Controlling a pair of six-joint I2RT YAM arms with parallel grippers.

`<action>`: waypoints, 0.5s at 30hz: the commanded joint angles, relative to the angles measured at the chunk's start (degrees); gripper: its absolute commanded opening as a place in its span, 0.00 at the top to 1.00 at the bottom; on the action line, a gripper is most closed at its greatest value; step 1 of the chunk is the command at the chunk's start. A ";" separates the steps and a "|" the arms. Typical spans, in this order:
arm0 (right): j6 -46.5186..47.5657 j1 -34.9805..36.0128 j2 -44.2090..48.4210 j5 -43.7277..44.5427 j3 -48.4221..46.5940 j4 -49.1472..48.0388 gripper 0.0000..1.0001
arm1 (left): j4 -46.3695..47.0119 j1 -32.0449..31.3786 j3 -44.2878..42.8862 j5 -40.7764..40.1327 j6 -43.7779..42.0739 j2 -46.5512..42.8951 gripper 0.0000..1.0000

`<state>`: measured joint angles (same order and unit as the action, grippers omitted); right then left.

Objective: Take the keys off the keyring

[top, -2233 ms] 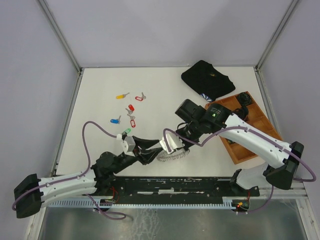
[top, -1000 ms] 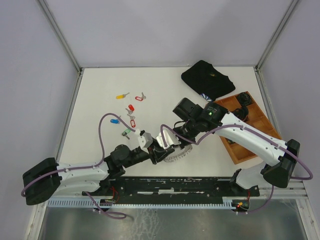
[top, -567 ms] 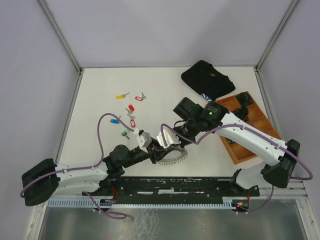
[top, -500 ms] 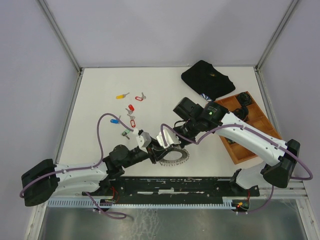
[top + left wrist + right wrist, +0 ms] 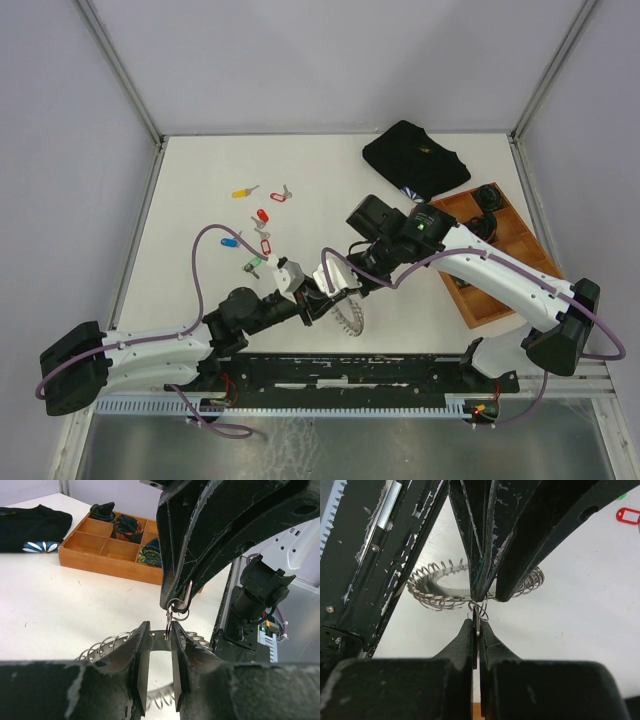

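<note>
The white table (image 5: 190, 160) carries everything. The left arm (image 5: 150, 345) reaches in from the near left corner and the right arm (image 5: 500, 275) from the near right, and they meet near the middle of the near edge. A folded black cloth (image 5: 415, 160) lies at the far right, with a wooden tray (image 5: 462, 305) of compartments just nearer than it.

The keyring (image 5: 348, 312) is tilted up on edge between the two wrists. The left gripper (image 5: 157, 635) is nearly closed, and a small wire loop sits between its fingers (image 5: 140, 655). The right gripper (image 5: 476, 625) is pinched tight on a thin metal piece, with small loops hanging from it. Whether that piece is a key cannot be told.

Loose keys lie apart on the table's left half: a yellow key (image 5: 240, 192), a blue key (image 5: 230, 241), a green key (image 5: 252, 264) and three red keys (image 5: 262, 215).
</note>
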<state>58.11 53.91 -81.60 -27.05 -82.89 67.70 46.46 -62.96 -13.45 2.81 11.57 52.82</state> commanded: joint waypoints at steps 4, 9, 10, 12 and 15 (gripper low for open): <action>-0.63 -0.13 0.39 -1.87 -0.23 -1.46 1.00 | -0.47 0.29 -2.84 -0.61 -2.73 -0.20 0.82; -0.63 -0.35 0.58 -1.78 -0.18 -1.51 1.00 | -2.07 0.29 -3.20 -0.39 -3.68 -0.49 0.97; -0.63 -0.45 0.66 -1.78 -0.17 -1.52 1.00 | -2.23 0.29 -3.12 -0.47 -3.79 -0.70 0.97; -0.63 -0.63 0.87 -1.76 -0.04 -1.56 1.00 | -2.41 0.29 -2.83 -0.71 -4.15 -1.18 0.97; -0.59 -1.00 0.94 -1.77 0.08 -1.67 1.00 | -2.28 0.32 -2.40 -0.96 -4.68 -1.62 0.97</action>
<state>58.11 53.41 -81.60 -27.00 -82.63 67.70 43.31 -62.96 -14.50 3.01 9.93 52.47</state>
